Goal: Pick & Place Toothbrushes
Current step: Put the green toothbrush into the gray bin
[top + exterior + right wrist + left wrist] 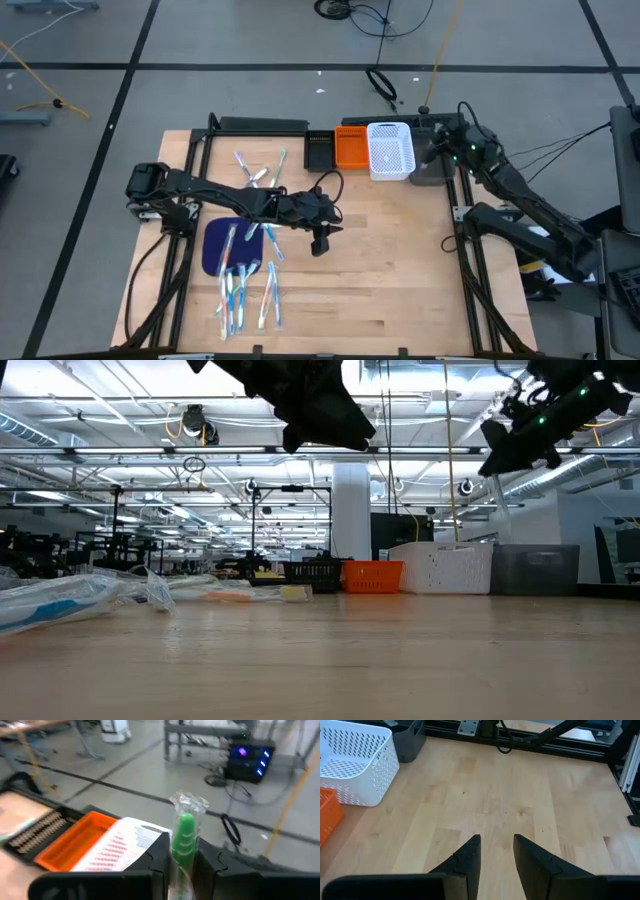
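Several toothbrushes in clear wrappers lie flat on the table's left half: a few at the far left [258, 170], and more on and beside the dark blue mat [215, 248], reaching toward the near edge [245, 292]. My left gripper [496, 840] hangs open over bare wood right of the mat [320, 243], with nothing between its fingers. My right gripper [182, 847] is up at the far right [438, 150], by the white bin [390, 150] and the grey bin [432, 168]. It is shut on a green toothbrush [184, 832] in a clear wrapper. My right gripper pinches the wrapped green toothbrush between its two fingers. The green end [185, 827] and the crinkled wrapper tip [189, 802] stick out above the fingers. The fingers lie across the toothbrush and point nearly level. It is lifted clear of table and bins.
A row of bins stands at the far edge: black [320, 150], orange [352, 148], white, then grey. A black frame [470, 270] runs along the table's sides. Bare wood [400, 260] lies across the middle and right.
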